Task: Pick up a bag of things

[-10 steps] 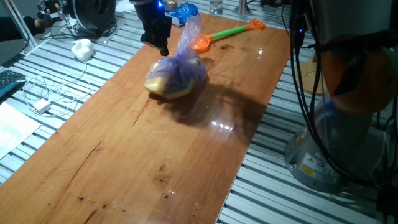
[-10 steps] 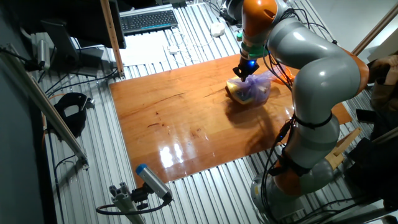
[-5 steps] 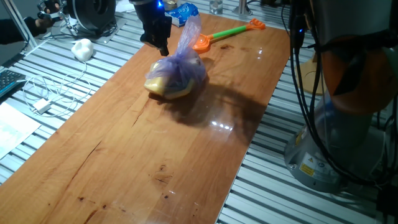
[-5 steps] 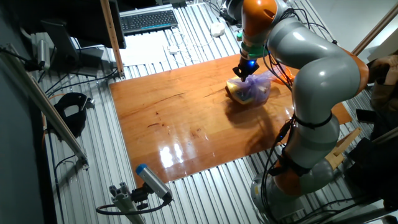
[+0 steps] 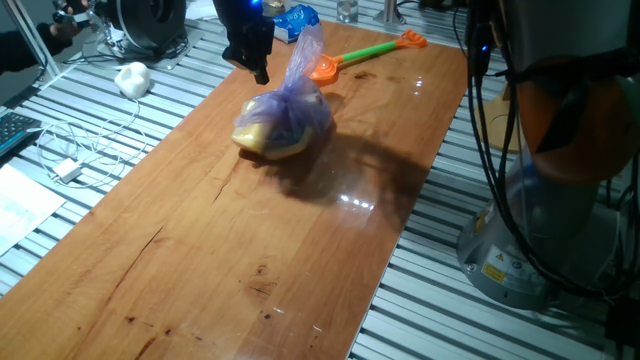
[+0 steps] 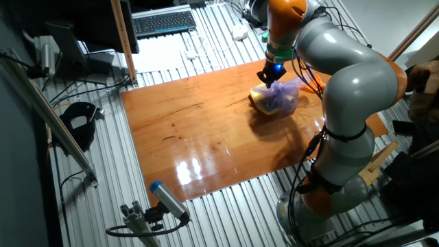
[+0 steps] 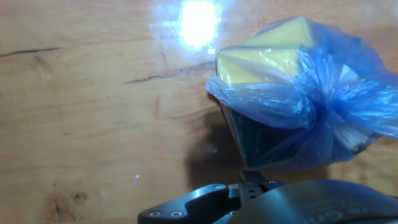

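The bag of things [image 5: 283,122] is a translucent lilac plastic bag with yellow and dark items inside. It lies on the wooden table [image 5: 220,240] with its loose top standing up. It also shows in the other fixed view [image 6: 278,99] and fills the right of the hand view [image 7: 298,93]. My gripper [image 5: 261,73] hangs just above and to the left of the bag, apart from it. Its fingers come together in one dark tip with nothing between them. In the other fixed view the gripper [image 6: 268,77] is above the bag's far edge.
An orange toy shovel with a green handle [image 5: 365,53] lies behind the bag. A blue-and-white packet [image 5: 290,20] sits at the table's far end. A white object [image 5: 132,78] and cables [image 5: 80,150] lie left of the table. The robot base [image 5: 540,200] stands at the right.
My gripper has risen a little and drawn slightly away from the bag. The bag has not moved.
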